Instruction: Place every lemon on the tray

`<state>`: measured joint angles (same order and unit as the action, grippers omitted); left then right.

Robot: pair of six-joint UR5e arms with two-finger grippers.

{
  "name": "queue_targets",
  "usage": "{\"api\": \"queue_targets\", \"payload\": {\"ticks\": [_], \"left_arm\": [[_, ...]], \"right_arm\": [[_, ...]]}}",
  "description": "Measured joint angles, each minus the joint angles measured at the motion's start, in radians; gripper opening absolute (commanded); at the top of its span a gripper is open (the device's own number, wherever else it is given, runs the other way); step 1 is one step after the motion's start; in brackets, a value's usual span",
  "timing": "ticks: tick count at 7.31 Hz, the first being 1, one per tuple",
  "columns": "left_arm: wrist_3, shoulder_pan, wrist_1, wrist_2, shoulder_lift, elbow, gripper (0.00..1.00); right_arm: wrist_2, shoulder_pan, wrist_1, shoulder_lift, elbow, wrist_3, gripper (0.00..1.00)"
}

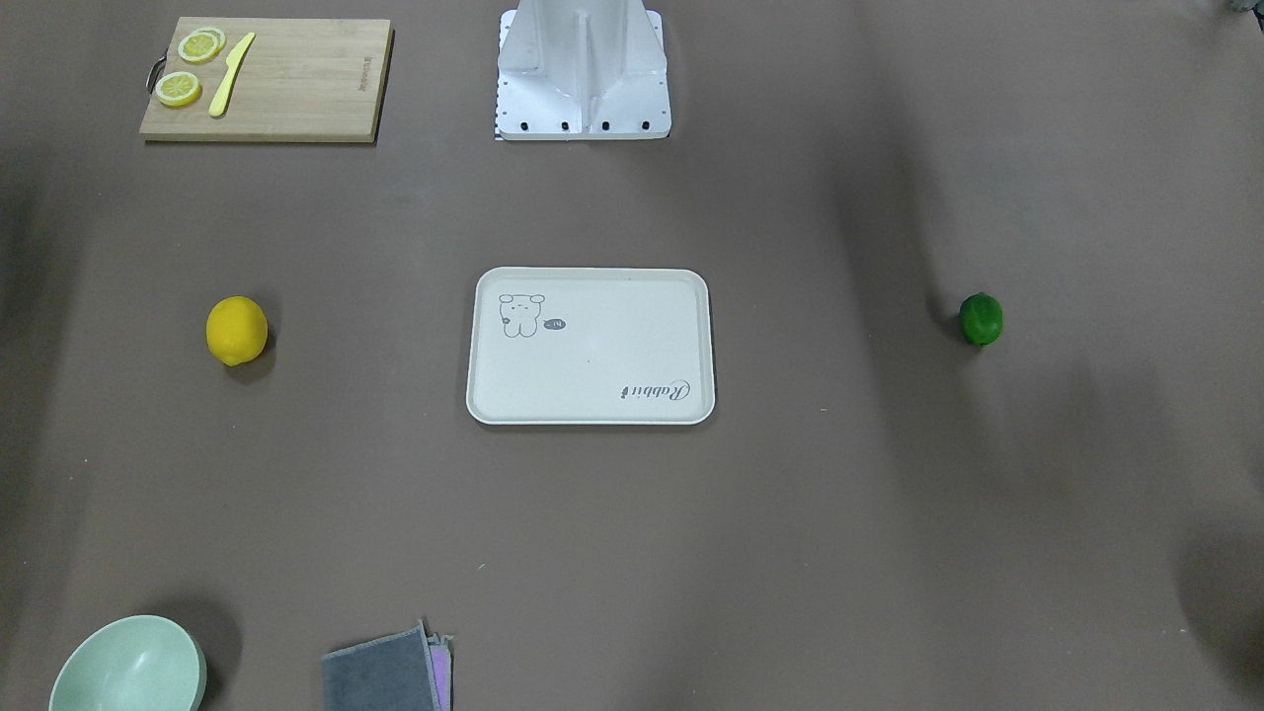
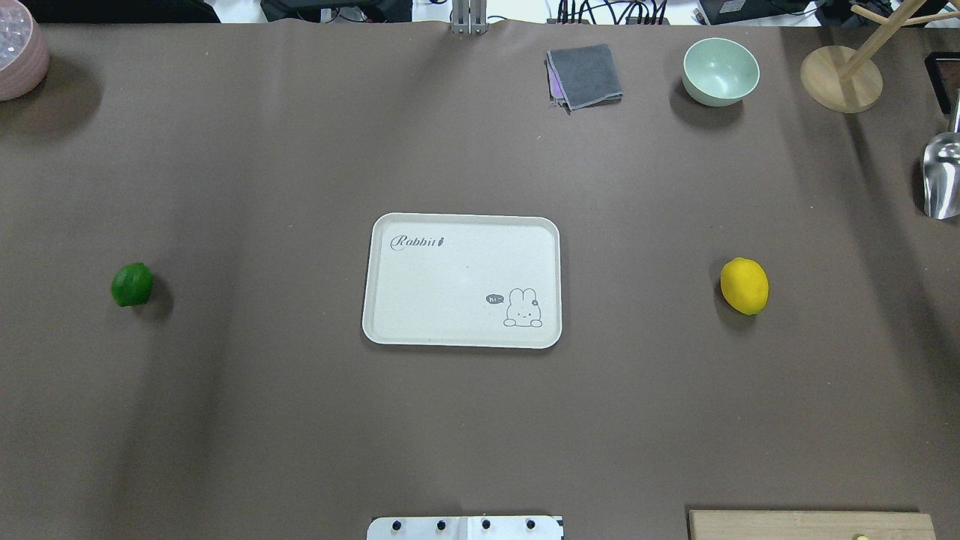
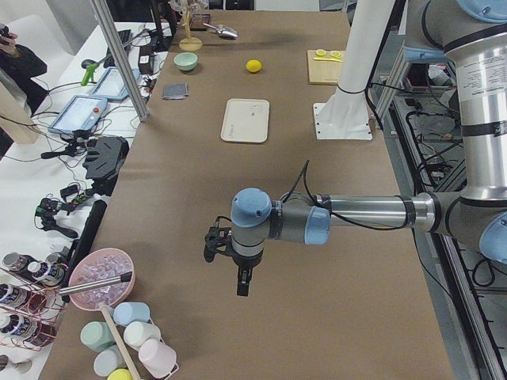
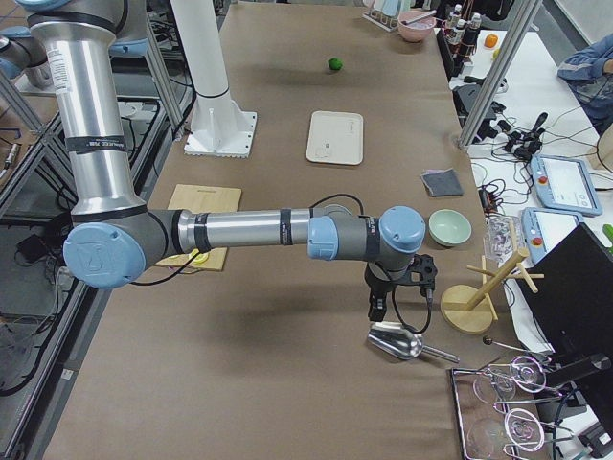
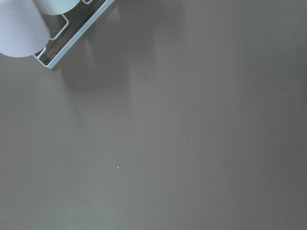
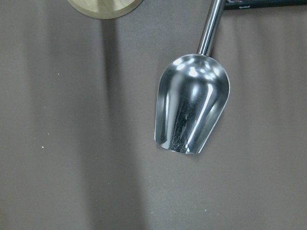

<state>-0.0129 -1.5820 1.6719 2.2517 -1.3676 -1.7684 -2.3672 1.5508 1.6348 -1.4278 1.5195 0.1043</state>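
Observation:
The cream tray (image 1: 592, 346) lies bare at the table's middle, also in the overhead view (image 2: 461, 277). The yellow lemon (image 1: 237, 331) rests on the table on the robot's right (image 2: 744, 286). The green lemon (image 1: 981, 319) rests on the robot's left (image 2: 132, 284). Both are far from the tray. My left gripper (image 3: 242, 283) hangs over bare table near the left end, far from the green lemon. My right gripper (image 4: 375, 309) hangs over a metal scoop (image 6: 192, 112) near the right end. Each gripper shows only in a side view, so I cannot tell if it is open or shut.
A wooden cutting board (image 1: 267, 84) with lemon slices and a yellow knife sits by the robot's base (image 1: 583, 74). A mint bowl (image 2: 721, 71), a grey cloth (image 2: 585, 75) and a wooden stand (image 2: 840, 79) are at the far edge. A pink bowl (image 2: 19, 60) is far left.

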Motion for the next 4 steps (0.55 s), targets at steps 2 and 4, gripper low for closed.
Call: {"api": "queue_targets", "payload": {"ticks": [2,4], "left_arm": [[0.001,0.000,-0.001,0.000,-0.034,0.024,0.98],[0.001,0.000,-0.001,0.000,-0.044,0.027,0.98]], "right_arm": [[-0.004,0.000,0.011,0.001,0.000,0.000,1.00],[-0.016,-0.017,0.020,0.007,-0.001,0.001,1.00]]}}
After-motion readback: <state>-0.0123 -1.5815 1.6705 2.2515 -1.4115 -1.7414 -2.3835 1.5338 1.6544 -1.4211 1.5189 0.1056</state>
